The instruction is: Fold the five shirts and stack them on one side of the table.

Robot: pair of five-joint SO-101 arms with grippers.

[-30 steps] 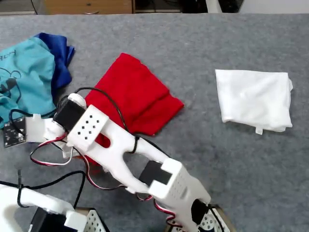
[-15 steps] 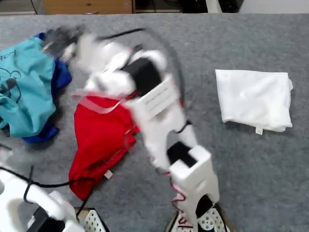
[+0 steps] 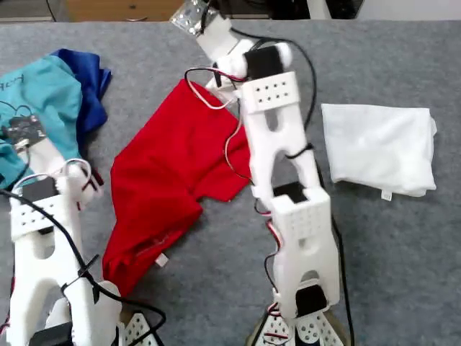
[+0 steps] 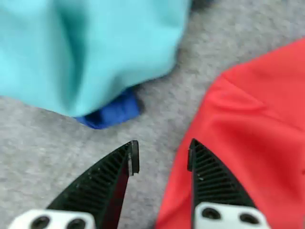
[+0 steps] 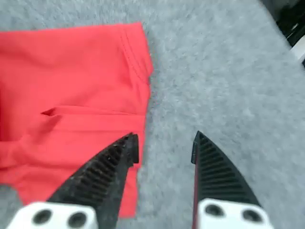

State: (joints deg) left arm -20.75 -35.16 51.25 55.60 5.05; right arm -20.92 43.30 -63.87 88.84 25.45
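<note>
red cotton shirt (image 3: 169,169): lies opened out and rumpled on the table, left of centre; one end points to the near edge, the other to the far edge.
folded white shirt (image 3: 378,148): neat rectangle on the right side of the table, well apart from the red cotton shirt.
crumpled teal shirt (image 3: 36,115): at the left edge, dark print showing, lying over the dark blue shirt (image 3: 90,79).
left gripper (image 4: 162,155): released, jaws parted with nothing between them; poised over bare cover between the teal hem and the red edge, with a blue corner showing under the teal.
right gripper (image 5: 164,143): released, jaws spread, holding nothing; one finger over the red cloth at its edge, the other over the cover.
left arm (image 3: 43,238): white, at the near left, beside the crumpled teal shirt.
right arm (image 3: 288,144): white, stretched from the near edge to the far edge, between the red and white shirts.
grey table cover (image 3: 403,252): felt-like, under all items.
</note>
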